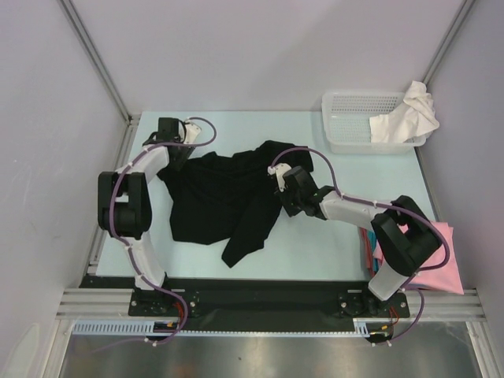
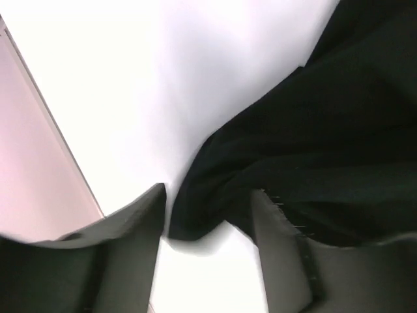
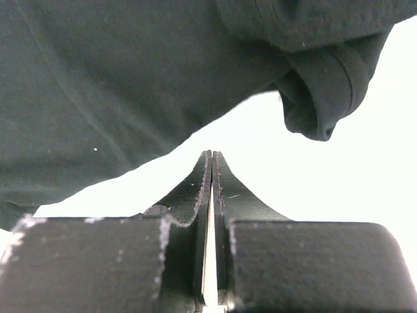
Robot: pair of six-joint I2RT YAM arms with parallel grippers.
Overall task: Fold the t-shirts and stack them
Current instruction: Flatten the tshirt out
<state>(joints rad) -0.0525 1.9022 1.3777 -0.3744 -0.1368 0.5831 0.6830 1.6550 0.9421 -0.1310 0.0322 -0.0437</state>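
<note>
The large black t-shirt (image 1: 224, 201) lies crumpled across the middle of the table. My left gripper (image 1: 179, 159) is at its upper-left edge. In the left wrist view the left gripper (image 2: 208, 192) stands open, and a fold of the black t-shirt (image 2: 313, 130) hangs between the fingers (image 2: 130, 248) without being pinched. My right gripper (image 1: 279, 187) sits at the shirt's right side. In the right wrist view the right gripper (image 3: 212, 155) is shut and empty, with the black t-shirt (image 3: 117, 85) just beyond its tips. A white t-shirt (image 1: 409, 116) drapes over the basket. Pink and red t-shirts (image 1: 442, 268) lie at the near right.
A white mesh basket (image 1: 354, 118) stands at the table's far right corner. The pale table (image 1: 315, 244) is bordered by a metal rail on the left (image 1: 118, 173) and by grey walls. The right arm's elbow (image 1: 405, 236) hangs over the pink stack.
</note>
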